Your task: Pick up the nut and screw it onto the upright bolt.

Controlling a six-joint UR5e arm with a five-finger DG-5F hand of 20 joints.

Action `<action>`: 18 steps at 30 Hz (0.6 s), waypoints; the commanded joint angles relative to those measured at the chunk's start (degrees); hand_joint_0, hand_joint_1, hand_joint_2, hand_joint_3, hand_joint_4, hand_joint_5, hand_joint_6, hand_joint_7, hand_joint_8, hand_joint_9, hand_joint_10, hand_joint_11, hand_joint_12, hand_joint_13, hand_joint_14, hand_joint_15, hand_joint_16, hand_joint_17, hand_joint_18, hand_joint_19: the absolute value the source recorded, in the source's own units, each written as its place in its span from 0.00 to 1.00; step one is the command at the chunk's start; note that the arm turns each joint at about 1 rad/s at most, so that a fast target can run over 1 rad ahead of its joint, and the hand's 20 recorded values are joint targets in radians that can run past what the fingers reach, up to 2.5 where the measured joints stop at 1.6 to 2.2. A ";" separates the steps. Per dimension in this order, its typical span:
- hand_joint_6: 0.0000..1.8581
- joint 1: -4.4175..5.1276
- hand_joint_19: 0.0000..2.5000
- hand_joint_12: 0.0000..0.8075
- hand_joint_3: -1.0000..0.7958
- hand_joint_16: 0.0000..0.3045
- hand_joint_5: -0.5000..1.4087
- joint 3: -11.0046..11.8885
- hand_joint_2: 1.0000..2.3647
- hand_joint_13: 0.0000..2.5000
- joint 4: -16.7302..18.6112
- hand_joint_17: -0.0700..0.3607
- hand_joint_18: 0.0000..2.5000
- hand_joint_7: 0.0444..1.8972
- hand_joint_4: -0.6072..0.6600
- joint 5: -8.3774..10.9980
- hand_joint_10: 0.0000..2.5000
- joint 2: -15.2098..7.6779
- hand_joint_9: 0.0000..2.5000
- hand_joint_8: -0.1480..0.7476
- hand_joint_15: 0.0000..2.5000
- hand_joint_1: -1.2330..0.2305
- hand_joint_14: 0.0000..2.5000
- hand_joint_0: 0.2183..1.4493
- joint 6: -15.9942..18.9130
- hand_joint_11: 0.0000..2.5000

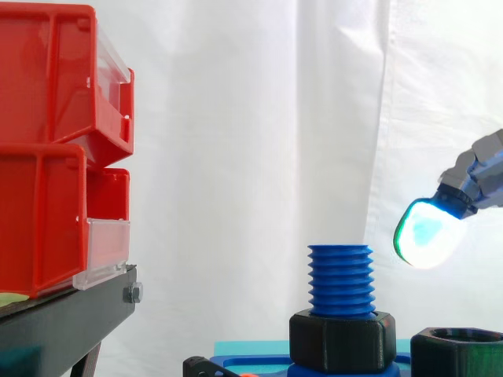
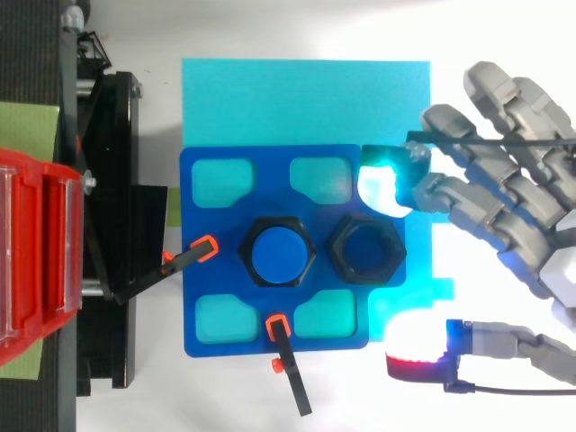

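Note:
The blue threaded bolt stands upright in the middle of the blue base plate, with a black hex collar around its foot. The black nut lies flat on the plate just right of the bolt; its top also shows at the side view's lower right. My hand hovers to the right of the plate, open with fingers spread. One cyan-glowing fingertip sits above the nut's far edge, and a red-glowing pad hangs off the plate's near right corner. Nothing is held.
Stacked red bins on a black stand rise at the left. Two black clamps with orange tips pin the plate, which rests on a cyan mat. A white curtain hangs behind.

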 commanded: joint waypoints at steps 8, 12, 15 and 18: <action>0.27 0.59 0.00 0.56 0.28 0.20 0.12 0.05 0.00 0.00 0.52 0.49 0.00 0.34 0.69 1.45 0.00 -2.11 0.02 0.50 0.00 0.40 0.00 0.14 1.93 0.00; 0.27 0.59 0.00 0.56 0.28 0.20 0.12 -0.04 0.00 0.00 0.52 0.49 0.00 0.35 0.69 1.63 0.00 -2.46 0.03 0.50 0.00 0.40 0.00 0.14 2.46 0.00; 0.27 0.59 0.00 0.56 0.28 0.20 0.12 0.05 0.00 0.00 0.52 0.49 0.00 0.35 0.69 1.63 0.00 -2.46 0.03 0.50 0.00 0.40 0.00 0.14 2.54 0.00; 0.27 0.59 0.00 0.56 0.28 0.20 0.12 -0.04 0.00 0.00 0.52 0.49 0.00 0.35 0.69 1.63 0.00 -2.46 0.03 0.50 0.00 0.39 0.00 0.14 2.46 0.00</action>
